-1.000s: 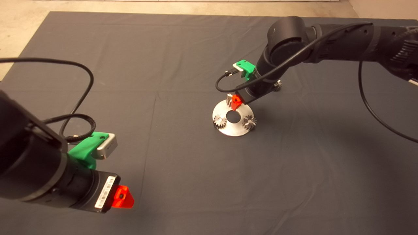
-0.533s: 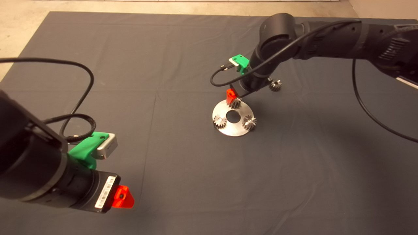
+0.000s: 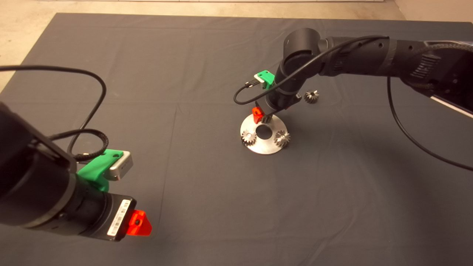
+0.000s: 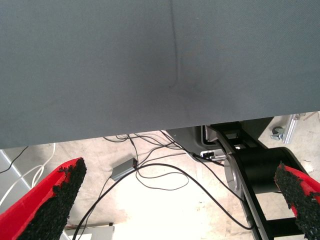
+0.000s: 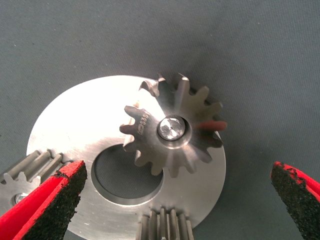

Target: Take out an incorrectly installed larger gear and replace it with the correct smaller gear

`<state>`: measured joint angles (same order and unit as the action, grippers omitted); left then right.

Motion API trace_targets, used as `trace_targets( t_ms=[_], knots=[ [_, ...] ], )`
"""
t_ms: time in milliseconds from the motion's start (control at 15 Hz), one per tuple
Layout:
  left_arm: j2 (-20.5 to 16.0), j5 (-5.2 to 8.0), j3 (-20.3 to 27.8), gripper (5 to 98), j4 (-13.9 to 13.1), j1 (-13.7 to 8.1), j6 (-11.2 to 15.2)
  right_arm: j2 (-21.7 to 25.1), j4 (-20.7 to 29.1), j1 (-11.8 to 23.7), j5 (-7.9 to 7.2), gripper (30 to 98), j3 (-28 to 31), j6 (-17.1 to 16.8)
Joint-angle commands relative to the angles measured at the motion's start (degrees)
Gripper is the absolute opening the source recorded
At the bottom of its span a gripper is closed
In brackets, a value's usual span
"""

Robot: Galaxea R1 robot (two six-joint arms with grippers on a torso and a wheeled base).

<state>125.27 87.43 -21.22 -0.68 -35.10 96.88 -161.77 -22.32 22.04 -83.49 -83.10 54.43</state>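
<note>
Since the earlier frames the right arm has swung leftward, uncovering the loose gear [image 3: 311, 96] on the mat, upper right of centre. At lower left the left pincer [image 3: 138, 222] waits idle, fingers spread wide in its wrist view. At centre, a round steel plate [image 3: 263, 147] on the desk [image 3: 184, 177] carries three gears. The right pincer [image 3: 261, 115] hovers over the plate's far gear [image 5: 172, 129], fingers wide apart and gripping nothing. Which gear is larger cannot be told.
</note>
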Motion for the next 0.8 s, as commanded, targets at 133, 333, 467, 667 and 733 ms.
trace_targets(
  t_ms=[133,333,467,667,733],
  knots=[
    [0.0,0.99,0.9,97.8,-0.8,-0.2,0.3,-0.4,-1.8,0.4,0.17,97.6,-2.5,-0.1],
    [0.0,0.99,0.9,97.8,-0.8,-0.3,0.3,-0.4,-2.9,-0.7,0.41,97.6,-3.4,0.0],
    [0.0,0.99,0.9,97.8,-0.8,-0.3,0.3,-0.4,-3.1,-0.9,2.12,97.6,-3.4,-0.1],
    [0.0,0.99,0.9,97.8,-0.8,-0.3,0.3,-0.4,-3.2,-0.9,4.94,97.6,-3.4,-0.1],
    [0.0,0.99,0.9,97.8,-0.8,-0.2,0.3,-0.4,-3.2,-0.8,5.43,97.6,-3.4,-0.1]
  ],
)
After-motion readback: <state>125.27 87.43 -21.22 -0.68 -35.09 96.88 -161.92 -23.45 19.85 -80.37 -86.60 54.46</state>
